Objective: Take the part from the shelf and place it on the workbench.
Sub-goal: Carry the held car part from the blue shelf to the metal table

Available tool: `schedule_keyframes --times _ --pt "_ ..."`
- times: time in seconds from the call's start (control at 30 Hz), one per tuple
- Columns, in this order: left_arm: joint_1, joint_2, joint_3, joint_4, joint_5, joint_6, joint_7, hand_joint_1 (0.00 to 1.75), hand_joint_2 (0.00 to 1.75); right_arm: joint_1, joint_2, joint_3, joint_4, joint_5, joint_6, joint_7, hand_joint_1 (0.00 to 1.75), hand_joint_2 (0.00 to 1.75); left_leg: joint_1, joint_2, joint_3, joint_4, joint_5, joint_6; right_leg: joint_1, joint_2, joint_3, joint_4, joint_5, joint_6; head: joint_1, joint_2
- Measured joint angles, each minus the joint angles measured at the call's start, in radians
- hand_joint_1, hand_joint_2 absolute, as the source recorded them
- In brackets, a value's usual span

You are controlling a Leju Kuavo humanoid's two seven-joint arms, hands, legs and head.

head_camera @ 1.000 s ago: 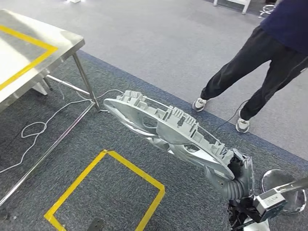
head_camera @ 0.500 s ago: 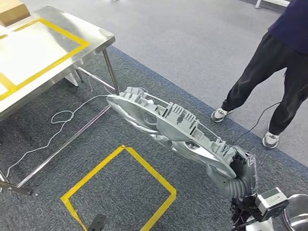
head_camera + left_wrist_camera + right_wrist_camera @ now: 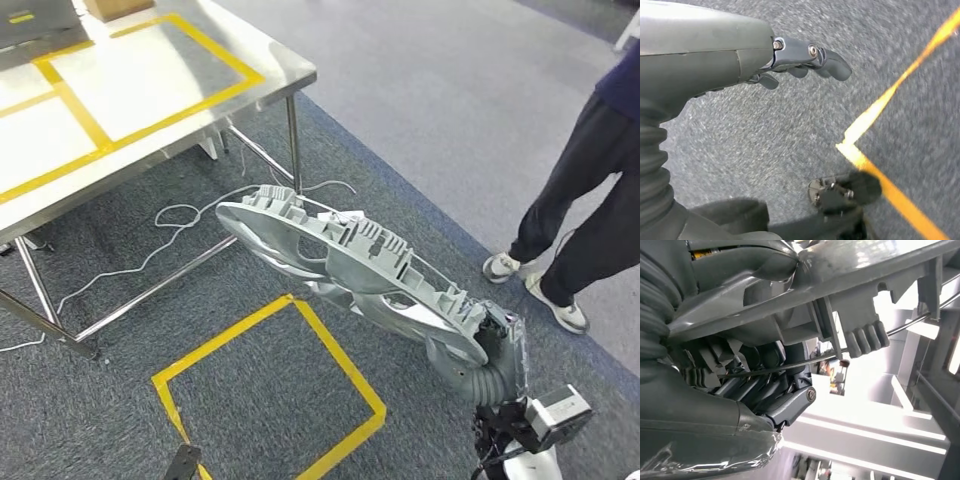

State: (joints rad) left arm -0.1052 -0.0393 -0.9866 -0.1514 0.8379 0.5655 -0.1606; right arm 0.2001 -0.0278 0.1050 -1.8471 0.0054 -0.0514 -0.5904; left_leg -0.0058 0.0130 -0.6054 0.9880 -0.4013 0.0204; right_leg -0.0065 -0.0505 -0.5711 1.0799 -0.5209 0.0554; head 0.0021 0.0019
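The part [image 3: 347, 265] is a long grey cast housing with ribs and openings. My right hand [image 3: 494, 360] grips it at its near end, and it juts up and left over the carpet. In the right wrist view the fingers [image 3: 783, 400] wrap under the part [image 3: 851, 285]. The steel workbench [image 3: 249, 100], marked with yellow tape rectangles, stands at the upper left, and the part's far tip hangs just short of its near corner leg. My left hand [image 3: 806, 57] hangs over the carpet, fingers loosely extended with nothing in them.
A person [image 3: 589, 190] in dark trousers stands at the right on the lighter floor. A yellow tape square [image 3: 272, 390] marks the carpet below the part. A white cable [image 3: 173, 225] trails under the workbench by its legs. A cardboard box [image 3: 113, 6] sits at the bench's far edge.
The whole view has swung: the workbench has come further in from the left and the person has slid toward the right edge. The part stays held the same way in my right hand.
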Motion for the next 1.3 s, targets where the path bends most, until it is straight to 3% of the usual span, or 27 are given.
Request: schedule_keyframes --times 0.03,0.13,0.2,0.23,0.27,0.33,0.37,0.4,0.47,0.5,0.57,0.63,0.7,0.73,0.8,0.83,0.9,0.93,1.0,1.07,1.13,1.2,1.23,1.27,1.3 --pt "0.0 0.0 0.0 0.0 0.0 0.009 -0.004 0.0 1.75 0.0 0.0 -0.001 0.001 -0.002 0.001 0.0 1.75 1.75 0.001 -0.004 0.0 0.0 0.0 0.002 -0.001 0.016 -0.008 0.018 -0.011 0.001 0.002 0.0" --pt "0.0 -0.001 0.0 0.0 -0.002 0.018 -0.007 0.0 1.75 0.0 0.0 -0.002 0.002 -0.003 0.001 -0.001 1.75 1.75 0.001 -0.008 0.0 0.0 0.0 0.004 -0.001 0.024 -0.021 0.045 -0.024 0.002 0.003 0.0" --pt "0.001 -0.003 0.0 0.0 -0.007 0.034 -0.011 0.0 1.75 0.002 0.0 -0.003 0.003 -0.003 0.002 -0.002 1.75 1.75 0.002 -0.017 0.0 0.0 0.0 0.006 -0.002 0.035 -0.051 0.106 -0.053 0.004 0.005 0.0" --pt "0.004 -0.006 -0.002 0.0 -0.019 0.053 0.001 0.0 1.75 0.006 0.0 -0.006 0.005 -0.002 0.001 -0.003 1.75 1.75 0.002 -0.036 0.001 0.001 -0.001 0.007 -0.002 0.041 -0.073 0.139 -0.052 0.005 0.006 0.0" --pt "0.008 -0.009 -0.006 0.0 -0.032 0.07 0.018 0.0 1.75 0.009 0.0 -0.01 0.006 0.001 0.001 -0.004 1.75 1.75 0.003 -0.057 0.002 0.001 -0.001 0.006 -0.004 0.049 -0.08 0.138 -0.034 0.006 0.006 0.0" --pt "0.016 -0.012 -0.019 0.001 -0.063 0.1 0.061 0.0 1.75 0.015 0.0 -0.018 0.01 0.001 -0.001 -0.006 1.75 1.75 0.005 -0.105 0.004 0.006 -0.004 0.0 -0.011 0.088 -0.054 0.051 0.034 0.008 0.006 0.0" --pt "0.016 -0.012 -0.026 0.001 -0.072 0.105 0.071 0.0 1.75 0.014 0.0 -0.021 0.012 -0.004 -0.002 -0.006 1.75 1.75 0.005 -0.118 0.002 0.009 -0.005 -0.006 -0.015 0.108 -0.028 -0.006 0.054 0.007 0.006 0.0" --pt "0.017 -0.012 -0.034 0.001 -0.079 0.109 0.077 0.0 1.75 0.013 0.0 -0.024 0.015 -0.008 -0.002 -0.006 1.75 1.75 0.005 -0.129 -0.002 0.011 -0.004 -0.012 -0.017 0.123 -0.012 -0.037 0.06 0.005 0.005 0.0" --pt "0.02 -0.008 -0.047 0.002 -0.086 0.114 0.08 0.0 1.75 0.011 0.0 -0.027 0.021 -0.005 -0.002 -0.008 1.75 1.75 0.008 -0.149 -0.01 0.012 0.002 -0.024 -0.015 0.117 -0.005 -0.047 0.057 -0.005 0.004 0.0" --pt "0.023 -0.005 -0.051 0.002 -0.085 0.115 0.08 0.0 1.75 0.01 0.0 -0.027 0.024 0.0 -0.002 -0.009 1.75 1.75 0.01 -0.149 -0.013 0.012 0.001 -0.03 -0.014 0.106 -0.004 -0.047 0.059 -0.011 0.005 0.0" --pt "0.025 -0.001 -0.055 0.002 -0.08 0.116 0.075 0.0 1.75 0.01 0.0 -0.029 0.027 0.006 -0.001 -0.01 1.75 1.75 0.007 -0.107 -0.032 0.048 -0.023 -0.04 -0.014 0.083 0.0 -0.052 0.061 -0.025 -0.001 0.0" --pt "0.021 0.0 -0.055 0.002 -0.076 0.113 0.066 0.0 1.75 0.009 0.0 -0.031 0.029 0.007 -0.001 -0.012 1.75 1.75 0.005 -0.046 -0.09 0.164 -0.081 -0.048 -0.013 0.056 0.002 -0.054 0.06 -0.034 -0.008 0.0" --pt "0.018 -0.001 -0.056 0.002 -0.075 0.106 0.06 0.0 1.75 0.009 0.0 -0.033 0.033 0.008 -0.002 -0.012 1.75 1.75 0.007 -0.026 -0.15 0.28 -0.12 -0.052 -0.011 0.028 0.002 -0.054 0.057 -0.037 -0.009 0.0" --pt "0.018 -0.002 -0.057 0.002 -0.075 0.103 0.058 0.0 1.75 0.008 0.0 -0.034 0.035 0.009 -0.002 -0.012 1.75 1.75 0.008 -0.023 -0.157 0.293 -0.114 -0.051 -0.011 0.015 0.003 -0.054 0.056 -0.038 -0.009 0.0" --pt "0.018 -0.002 -0.058 0.002 -0.075 0.099 0.058 0.0 1.75 0.006 0.0 -0.034 0.037 0.01 -0.002 -0.012 1.75 1.75 0.006 -0.01 -0.112 0.208 -0.056 -0.046 -0.01 -0.009 0.008 -0.054 0.052 -0.036 -0.009 0.0" --pt "0.016 -0.002 -0.059 0.002 -0.076 0.099 0.058 0.0 1.75 0.004 0.0 -0.034 0.037 0.01 -0.002 -0.012 1.75 1.75 0.003 0.014 -0.074 0.139 -0.026 -0.041 -0.008 -0.019 0.012 -0.053 0.05 -0.033 -0.009 0.0" --pt "0.01 -0.004 -0.059 0.002 -0.076 0.097 0.058 0.0 1.75 -0.001 0.0 -0.034 0.038 0.01 -0.003 -0.012 1.75 1.75 -0.005 0.053 -0.02 0.039 -0.001 -0.03 -0.001 -0.039 0.017 -0.052 0.042 -0.024 -0.009 0.0" --pt "0.007 -0.005 -0.059 0.002 -0.076 0.096 0.058 0.0 1.75 -0.003 0.0 -0.033 0.038 0.011 -0.004 -0.011 1.75 1.75 -0.008 0.059 -0.012 0.02 -0.003 -0.026 0.003 -0.049 0.02 -0.052 0.039 -0.019 -0.008 0.0" --pt "0.007 -0.006 -0.06 0.002 -0.077 0.093 0.061 0.0 1.75 -0.005 0.0 -0.033 0.039 0.013 -0.007 -0.01 1.75 1.75 -0.006 0.035 -0.013 0.014 -0.004 -0.017 0.004 -0.068 0.025 -0.055 0.032 -0.009 -0.006 0.0" --pt "0.011 -0.005 -0.06 0.002 -0.076 0.091 0.065 0.0 1.75 -0.006 0.0 -0.033 0.039 0.013 -0.011 -0.009 1.75 1.75 0.0 0.011 -0.011 0.01 -0.002 -0.006 0.001 -0.038 0.015 -0.026 0.009 0.001 -0.002 0.0" --pt "0.011 -0.005 -0.06 0.002 -0.075 0.09 0.067 0.0 1.75 -0.005 0.0 -0.033 0.04 0.009 -0.015 -0.01 1.75 1.75 0.004 -0.007 -0.01 0.009 -0.002 0.003 -0.002 0.021 -0.036 0.084 -0.048 0.007 0.006 0.0" --pt "0.011 -0.005 -0.06 0.002 -0.073 0.088 0.067 0.0 1.75 -0.003 0.0 -0.033 0.041 0.0 -0.017 -0.014 1.75 1.75 0.004 -0.024 -0.01 0.009 -0.003 0.007 -0.003 0.045 -0.105 0.211 -0.095 0.009 0.01 0.0" --pt "0.012 -0.004 -0.06 0.002 -0.073 0.087 0.067 0.0 1.75 -0.002 0.001 -0.033 0.041 -0.005 -0.017 -0.017 1.75 1.75 0.004 -0.032 -0.008 0.009 -0.003 0.007 -0.003 0.048 -0.123 0.234 -0.091 0.01 0.011 0.0" --pt "0.012 -0.003 -0.06 0.002 -0.072 0.086 0.067 0.0 1.75 -0.002 0.001 -0.033 0.041 -0.008 -0.018 -0.018 1.75 1.75 0.004 -0.039 -0.006 0.01 -0.004 0.006 -0.004 0.048 -0.122 0.217 -0.066 0.01 0.011 0.0" --pt "0.013 -0.002 -0.06 0.002 -0.072 0.086 0.067 0.0 1.75 -0.002 0.001 -0.033 0.041 -0.01 -0.019 -0.019 1.75 1.75 0.005 -0.044 -0.003 0.01 -0.006 0.004 -0.005 0.049 -0.102 0.161 -0.025 0.01 0.011 0.0"
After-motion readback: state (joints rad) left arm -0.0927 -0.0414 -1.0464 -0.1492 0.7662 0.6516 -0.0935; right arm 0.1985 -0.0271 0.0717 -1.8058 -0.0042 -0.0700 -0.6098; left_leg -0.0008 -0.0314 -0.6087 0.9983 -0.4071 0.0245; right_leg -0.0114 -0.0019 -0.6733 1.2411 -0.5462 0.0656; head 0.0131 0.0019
